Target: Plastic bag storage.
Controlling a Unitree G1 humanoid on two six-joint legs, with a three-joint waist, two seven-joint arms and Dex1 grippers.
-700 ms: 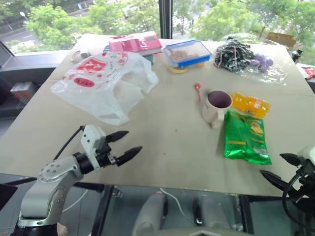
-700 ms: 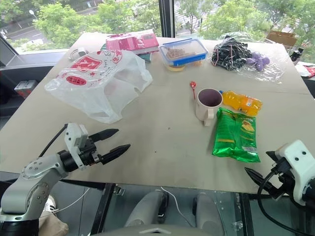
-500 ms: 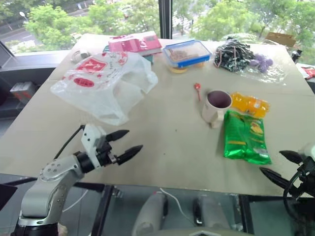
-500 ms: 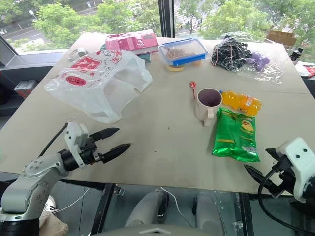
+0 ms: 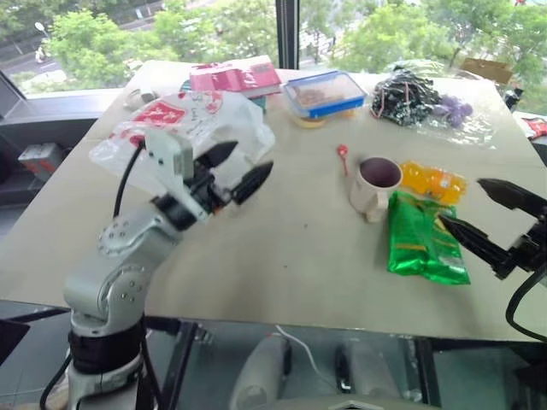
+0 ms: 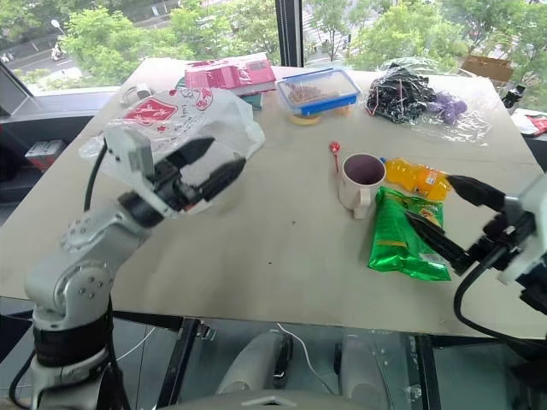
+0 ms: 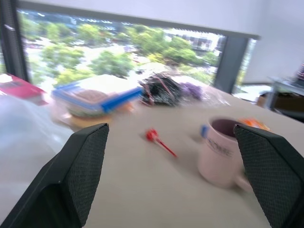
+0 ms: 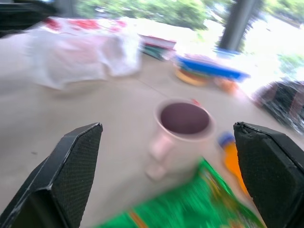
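The plastic bag [image 5: 175, 120], white and crinkly with red logos, lies at the table's far left; it also appears as a white mass [image 8: 80, 52] in the right wrist view. My left gripper [image 5: 241, 169] hovers open above the bag's near right corner, its black fingers pointing right. My right gripper [image 5: 483, 215] stands open at the right, raised over the right edge of the green packet [image 5: 425, 239], fingers pointing left. Nothing sits between either pair of fingers.
A pink mug [image 5: 375, 185] stands mid-right with an orange bottle [image 5: 436, 182] behind the green packet. A red-tipped stick [image 5: 343, 156], a blue-lidded food box [image 5: 325, 92], a pink book [image 5: 235, 77] and a clear bag of dark cords [image 5: 419, 98] lie farther back.
Both arms have risen from low over the table near its near edge. My left gripper moved up and forward over the bag's corner; my right moved up over the green packet. Both stayed open.
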